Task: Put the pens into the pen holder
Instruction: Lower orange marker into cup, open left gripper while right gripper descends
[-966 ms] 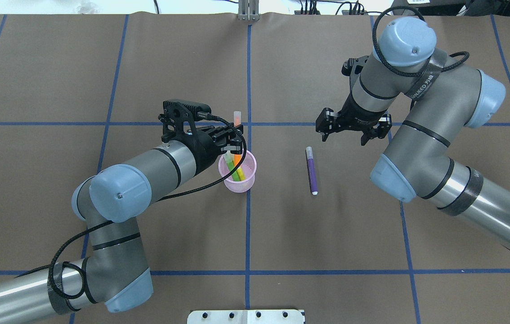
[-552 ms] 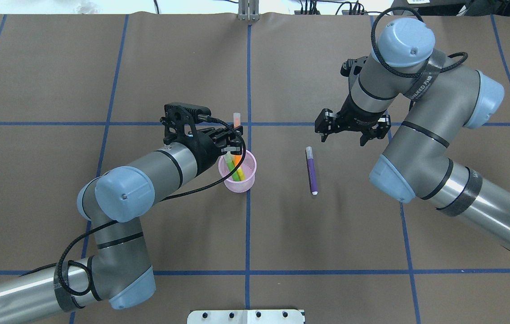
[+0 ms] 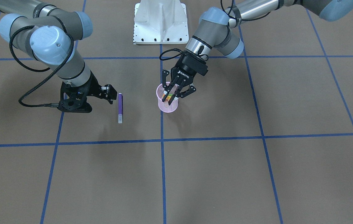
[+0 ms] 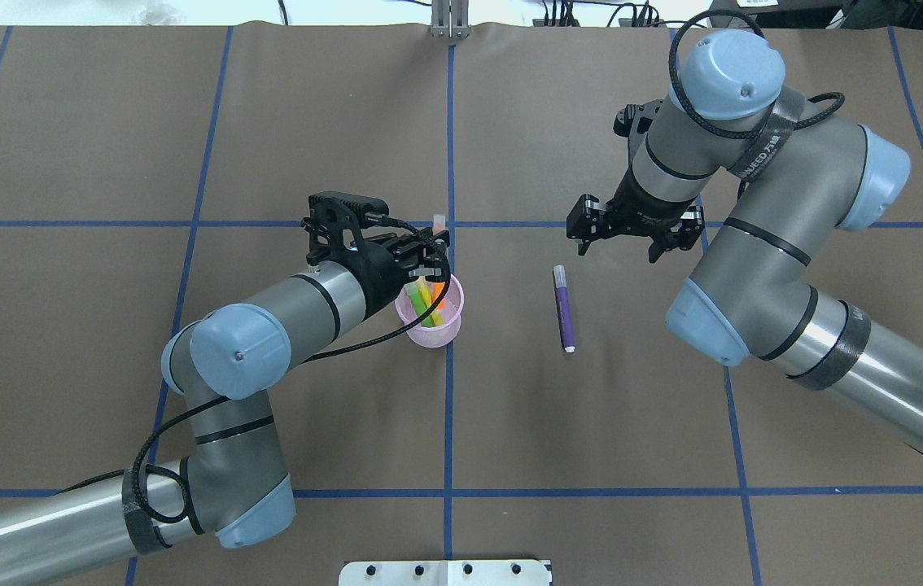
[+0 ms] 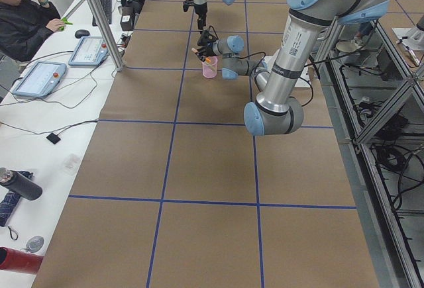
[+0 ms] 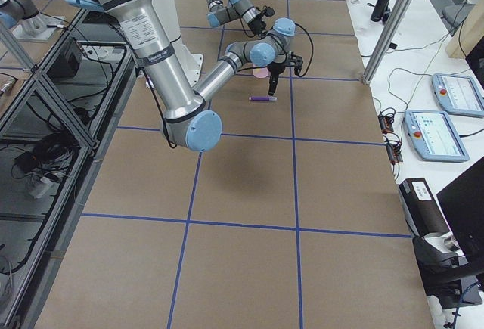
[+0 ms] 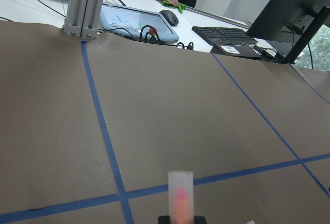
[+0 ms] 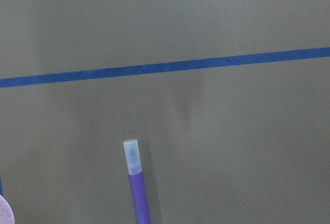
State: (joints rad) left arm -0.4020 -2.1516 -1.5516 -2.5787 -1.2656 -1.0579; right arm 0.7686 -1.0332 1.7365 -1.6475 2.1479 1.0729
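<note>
Orange pen (image 7: pixel 180 201) is pinched between the left gripper's (image 4: pixel 432 256) narrow fingers, its lower end inside the pink cup (image 4: pixel 452 330) mid-tabletop. The right gripper (image 4: pixel 620 251) hangs wide and empty near the capped end of the purple pen (image 4: pixel 564 309), which lies flat. "ROBOTIQ" marks the left gripper.

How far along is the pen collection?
Done: the green pen and yellow pen stand in the pen holder. In hand: the left gripper holds the orange pen upright, lower end inside the holder, not yet released. Left: the purple pen lies on the table, with the right gripper open near its capped end.
</note>
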